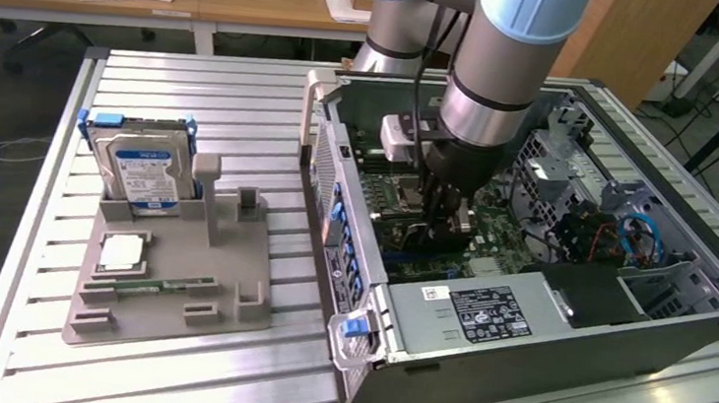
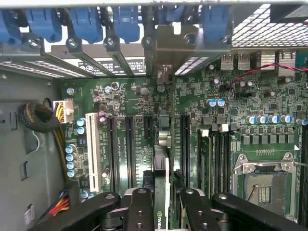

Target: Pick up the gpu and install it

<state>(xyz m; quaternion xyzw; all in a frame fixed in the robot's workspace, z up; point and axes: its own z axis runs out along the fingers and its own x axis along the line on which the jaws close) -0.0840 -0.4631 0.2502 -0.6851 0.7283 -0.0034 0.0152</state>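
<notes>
At the left of the exterior view we find a grey fixture tray [image 1: 124, 317] on the slatted metal table [image 1: 225, 90]. A silver hard drive [image 1: 140, 175] with blue rails stands upright at the tray's far end. A small square chip [image 1: 122, 252] and a narrow green memory stick [image 1: 141, 285] lie flat nearer the lower left of the frame.

Moving right, we come to the open computer case [image 1: 555, 369], lying on its side with the motherboard [image 1: 494, 239] exposed. The robot arm [image 1: 505, 67] drops from the top centre of the frame into the case, and its gripper [image 1: 443, 224] sits low over the board.

In the wrist view, we see blue slot latches [image 2: 86, 21] along the upper left and a white expansion slot [image 2: 93, 149] at the lower left. At the centre the gpu [image 2: 162, 192] stands edge-on, a thin vertical card running up from between the black fingers [image 2: 140, 211]. The jaws stand partly closed, one on each side of the card, gripping it. We see a green logo on the card's near edge, and its far end reaches the metal bracket [image 2: 165, 72] at the case's rear wall. The card lines up over the dark slots in the middle of the board; we cannot tell whether it is seated. To the right lies the empty processor socket [image 2: 262, 185].
</notes>
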